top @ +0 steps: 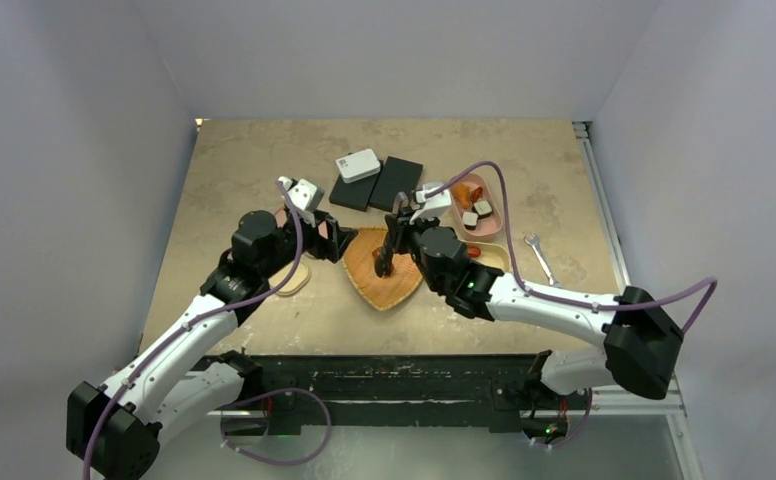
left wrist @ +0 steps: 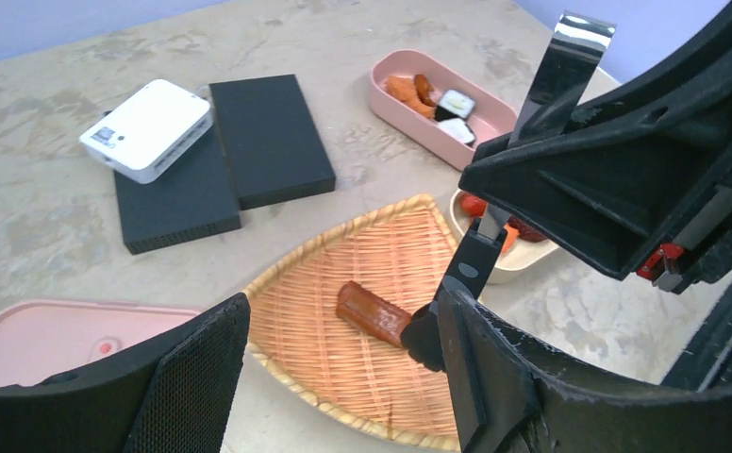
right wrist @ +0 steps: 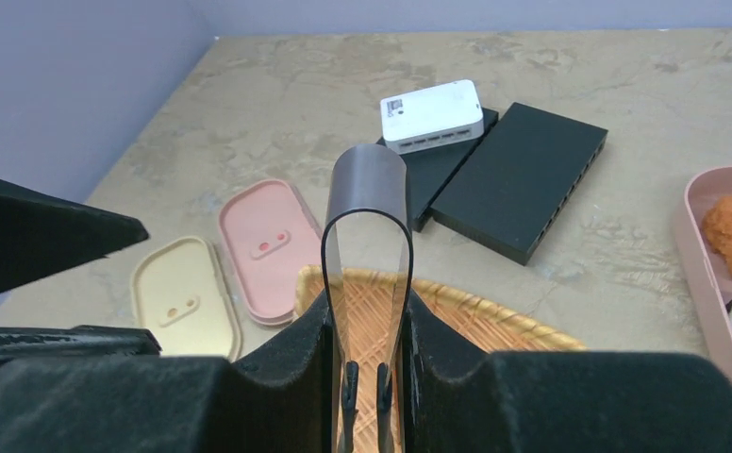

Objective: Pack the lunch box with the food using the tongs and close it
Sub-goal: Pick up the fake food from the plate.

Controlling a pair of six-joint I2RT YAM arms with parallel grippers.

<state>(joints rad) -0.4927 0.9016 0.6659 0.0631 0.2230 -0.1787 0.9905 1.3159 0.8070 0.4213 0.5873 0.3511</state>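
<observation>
One brown sausage piece (left wrist: pixel 374 314) lies alone in the middle of the orange wicker tray (left wrist: pixel 291 260). The black ends of the tongs (left wrist: pixel 475 260) are right at one end of it and seem to touch it. We see the right fingers (right wrist: pixel 287 377) pinching the tongs on both silver arms. The left fingers (left wrist: pixel 188 377) are spread wide just beside the tray and hold nothing.

More food sits in the pink lunch box (left wrist: pixel 405 123) past the tray: orange bits and dark bits with white. Red and orange bits sit in the cream box (left wrist: pixel 523 257) next to it. The pink lid (right wrist: pixel 266 241) and the cream lid (right wrist: pixel 181 297) lie side by side on the bench (left wrist: pixel 41 208).

We think the job now is to grab the sausage. It may go best if we put one tong end on each long side, near the middle, and squeeze softly. A hard squeeze could make it pop out. Then we lift it straight up before we carry it.

The white box (right wrist: pixel 433 113) rests on one of two black slabs (right wrist: pixel 523 179). It has a small dark label, but the writing is too tiny to read.
</observation>
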